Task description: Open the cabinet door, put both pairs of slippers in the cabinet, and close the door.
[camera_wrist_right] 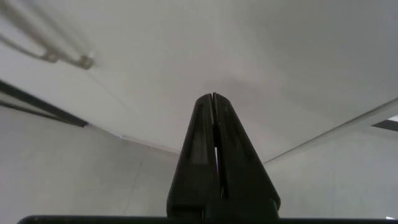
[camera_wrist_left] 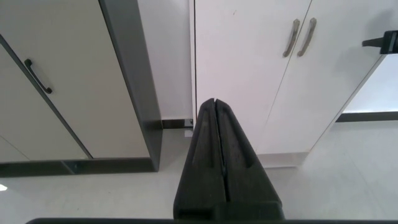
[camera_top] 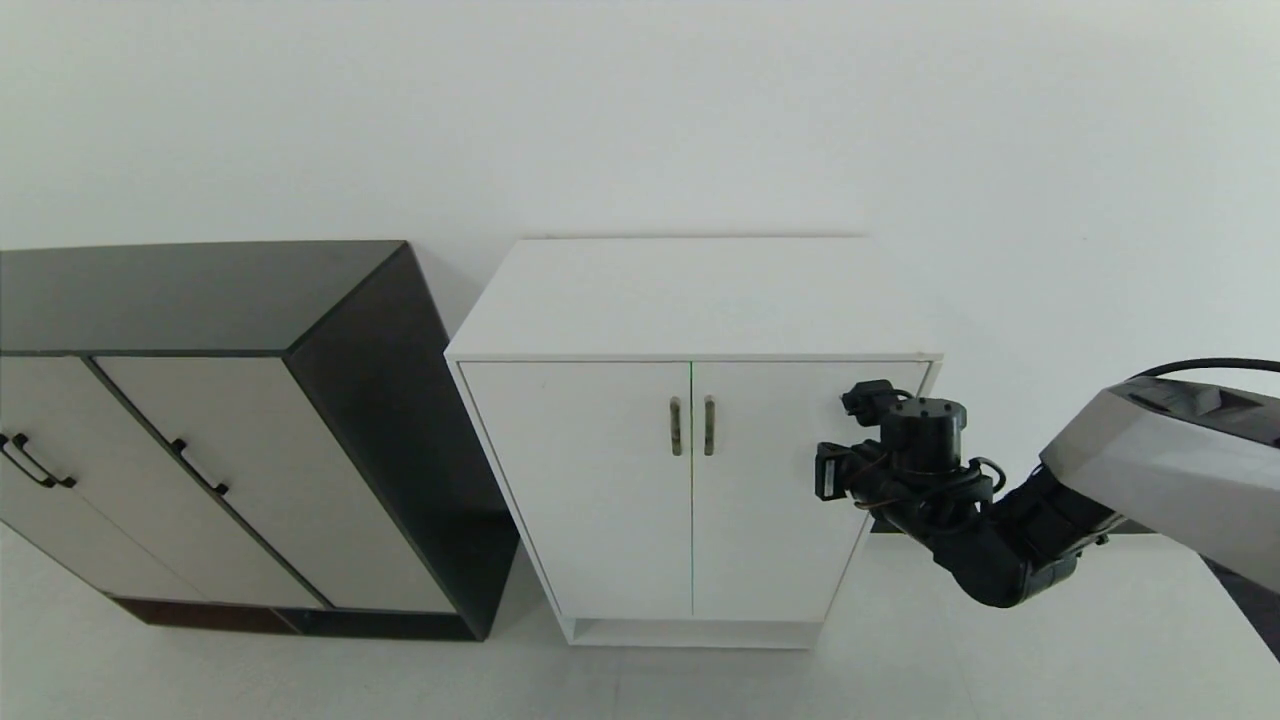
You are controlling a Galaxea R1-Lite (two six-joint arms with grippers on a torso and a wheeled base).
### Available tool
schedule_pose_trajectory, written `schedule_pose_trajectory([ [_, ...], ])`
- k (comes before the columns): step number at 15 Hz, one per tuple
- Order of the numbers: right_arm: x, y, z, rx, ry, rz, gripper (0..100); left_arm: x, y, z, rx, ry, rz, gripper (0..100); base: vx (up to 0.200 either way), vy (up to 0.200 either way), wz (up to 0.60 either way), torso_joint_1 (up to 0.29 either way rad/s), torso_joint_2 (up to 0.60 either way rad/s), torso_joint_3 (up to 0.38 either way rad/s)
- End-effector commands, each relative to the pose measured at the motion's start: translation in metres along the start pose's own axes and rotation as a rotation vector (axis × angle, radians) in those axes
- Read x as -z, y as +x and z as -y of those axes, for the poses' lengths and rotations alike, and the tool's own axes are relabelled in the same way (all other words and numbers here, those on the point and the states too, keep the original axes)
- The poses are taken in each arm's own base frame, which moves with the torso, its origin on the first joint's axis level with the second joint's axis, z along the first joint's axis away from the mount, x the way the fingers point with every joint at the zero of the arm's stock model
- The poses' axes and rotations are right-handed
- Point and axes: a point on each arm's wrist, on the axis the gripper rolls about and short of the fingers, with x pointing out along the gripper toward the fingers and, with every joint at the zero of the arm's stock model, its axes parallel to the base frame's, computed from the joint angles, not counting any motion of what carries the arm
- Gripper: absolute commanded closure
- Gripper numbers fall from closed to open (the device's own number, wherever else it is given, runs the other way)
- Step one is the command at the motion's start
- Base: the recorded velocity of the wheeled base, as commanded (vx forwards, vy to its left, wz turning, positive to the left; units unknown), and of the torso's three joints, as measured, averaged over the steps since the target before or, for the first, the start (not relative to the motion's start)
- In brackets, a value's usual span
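Your left gripper (camera_wrist_left: 214,107): jaws together, empty. On the floor, the dark cabinet (camera_top: 200,300) stands left of the white cabinet (camera_top: 690,300), both doors (camera_top: 600,480) closed. Your right gripper (camera_wrist_right: 214,99): jaws together, empty, at the white cabinet's right door (camera_top: 760,500).

The white cabinet (camera_top: 690,300) looks like smooth, matt laminate; its two handles (camera_top: 676,426) are brushed metal. The dark cabinet (camera_top: 380,400) at left has a matt black shell.

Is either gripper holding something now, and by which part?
Nothing is held. The left gripper and the right gripper are both shut, with nothing between the fingers.
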Motion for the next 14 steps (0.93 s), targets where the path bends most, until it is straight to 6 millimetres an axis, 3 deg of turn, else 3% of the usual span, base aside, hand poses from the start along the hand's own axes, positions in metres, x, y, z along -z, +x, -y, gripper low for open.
schedule_pose_trajectory([
  [1, -0.023, -0.046, -0.01, -0.035, -0.003, 0.028, 100, 0.0, 0.0, 0.0, 0.003, 0.002, 0.0, 100, 0.0, 0.0, 0.0, 0.0, 0.0, 0.0],
  [4, -0.044, -0.107, -0.001, -0.034, 0.0, 0.061, 100, 0.0, 0.0, 0.0, 0.001, 0.0, 0.0, 100, 0.0, 0.0, 0.0, 0.0, 0.0, 0.0],
  [6, -0.047, -0.137, 0.01, -0.011, 0.006, 0.07, 100, 0.0, 0.0, 0.0, 0.001, 0.002, 0.0, 100, 0.0, 0.0, 0.0, 0.0, 0.0, 0.0],
  [7, -0.045, -0.162, 0.019, 0.006, 0.009, 0.072, 100, 0.0, 0.0, 0.0, 0.001, 0.0, 0.0, 100, 0.0, 0.0, 0.0, 0.0, 0.0, 0.0],
  [11, -0.017, -0.239, 0.051, 0.115, -0.002, 0.046, 100, 0.0, 0.0, 0.0, 0.001, 0.002, 0.0, 100, 0.0, 0.0, 0.0, 0.0, 0.0, 0.0],
  [14, 0.01, -0.285, 0.068, 0.219, -0.018, 0.036, 100, 0.0, 0.0, 0.0, 0.003, 0.0, 0.0, 100, 0.0, 0.0, 0.0, 0.0, 0.0, 0.0],
])
